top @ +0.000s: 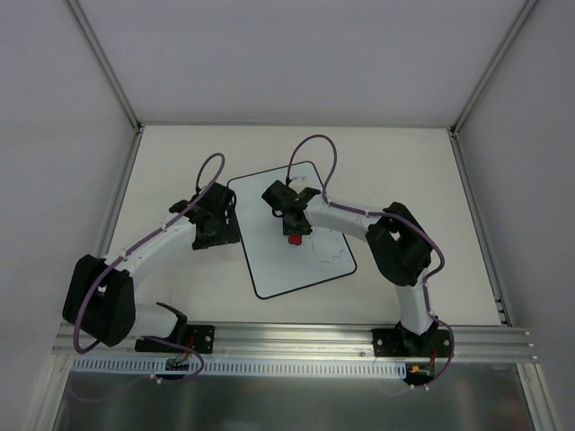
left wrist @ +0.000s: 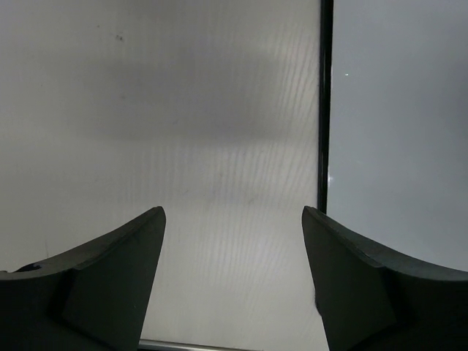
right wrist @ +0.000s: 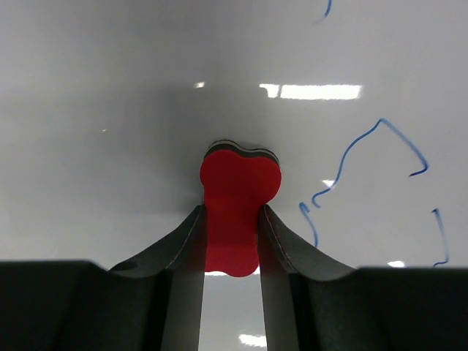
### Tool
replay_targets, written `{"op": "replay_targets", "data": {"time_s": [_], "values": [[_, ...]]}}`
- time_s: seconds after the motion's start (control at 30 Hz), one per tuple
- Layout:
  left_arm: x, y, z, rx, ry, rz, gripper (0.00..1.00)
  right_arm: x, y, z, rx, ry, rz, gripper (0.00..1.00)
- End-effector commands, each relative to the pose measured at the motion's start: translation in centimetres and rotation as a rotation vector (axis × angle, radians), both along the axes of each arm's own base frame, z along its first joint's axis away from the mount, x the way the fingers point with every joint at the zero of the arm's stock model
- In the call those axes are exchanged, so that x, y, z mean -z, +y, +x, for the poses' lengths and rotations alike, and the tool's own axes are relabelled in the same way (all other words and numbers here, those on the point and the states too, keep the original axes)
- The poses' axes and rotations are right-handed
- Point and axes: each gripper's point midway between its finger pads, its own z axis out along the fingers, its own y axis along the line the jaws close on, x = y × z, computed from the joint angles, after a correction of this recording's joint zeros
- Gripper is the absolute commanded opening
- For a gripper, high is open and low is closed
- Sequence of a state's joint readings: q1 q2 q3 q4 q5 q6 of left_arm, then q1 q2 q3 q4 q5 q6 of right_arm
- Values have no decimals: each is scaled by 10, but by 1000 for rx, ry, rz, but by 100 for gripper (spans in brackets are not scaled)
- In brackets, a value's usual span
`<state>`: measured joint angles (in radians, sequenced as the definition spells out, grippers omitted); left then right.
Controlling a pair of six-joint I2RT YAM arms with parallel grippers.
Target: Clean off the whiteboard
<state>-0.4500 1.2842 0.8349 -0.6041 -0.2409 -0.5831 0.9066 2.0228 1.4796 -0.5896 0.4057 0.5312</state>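
The whiteboard lies tilted in the middle of the table, white with a thin black edge. Thin line doodles show on its right half; in the right wrist view they are blue. My right gripper is shut on the red bone-shaped eraser, whose far end rests on the board. The eraser shows red below the gripper in the top view. My left gripper is open and empty at the board's left edge, with its right finger over that edge.
The table is walled by white panels with metal corner posts. An aluminium rail runs along the near edge, bearing both arm bases. Purple cables loop above both arms.
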Motion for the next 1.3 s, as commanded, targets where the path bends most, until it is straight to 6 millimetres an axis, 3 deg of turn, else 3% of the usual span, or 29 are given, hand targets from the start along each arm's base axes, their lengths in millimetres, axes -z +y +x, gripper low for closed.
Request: {"op": "replay_targets", "data": {"time_s": [0.0, 0.07, 0.3, 0.47, 0.8, 0.97, 1.0, 1.1, 1.27], "values": [[-13, -21, 34, 38, -39, -45, 73, -44, -20, 38, -48, -108, -41, 6], [-11, -32, 50, 51, -26, -48, 65, -45, -26, 46, -70, -109, -67, 5], [6, -62, 86, 97, 34, -66, 52, -38, -54, 67, -96, -46, -68, 4], [25, -76, 96, 111, 77, -65, 50, -39, -63, 74, -135, -20, -53, 4], [55, -82, 87, 123, 163, -55, 50, -24, -71, 90, -125, 37, -12, 4], [64, -86, 78, 133, 204, -73, 43, -18, -58, 100, -152, 52, 20, 4], [66, -87, 77, 137, 210, -72, 42, -9, -55, 100, -160, 71, 21, 4], [68, -90, 73, 148, 222, -74, 42, -7, -38, 107, -182, 85, 75, 4], [71, -91, 68, 150, 232, -74, 42, 15, -24, 111, -213, 102, 49, 4]]}}
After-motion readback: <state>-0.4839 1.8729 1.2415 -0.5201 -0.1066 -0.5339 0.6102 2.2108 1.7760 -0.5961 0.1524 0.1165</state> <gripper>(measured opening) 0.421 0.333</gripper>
